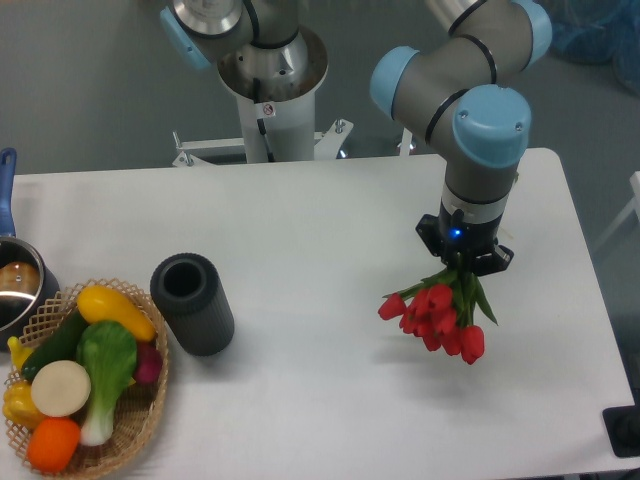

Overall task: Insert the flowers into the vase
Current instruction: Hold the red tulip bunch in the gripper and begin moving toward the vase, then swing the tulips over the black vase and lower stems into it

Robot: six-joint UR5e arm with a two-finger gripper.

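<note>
Over the right half of the white table, the robot's gripper is closed on the green stems of the flowers, whose red tulip heads hang down and to the left just beneath it. The fingers themselves are partly visible below the wrist housing. No legible writing or branding shows. The vase stands upright well apart to the left, beside a wicker basket of toy vegetables.
</note>
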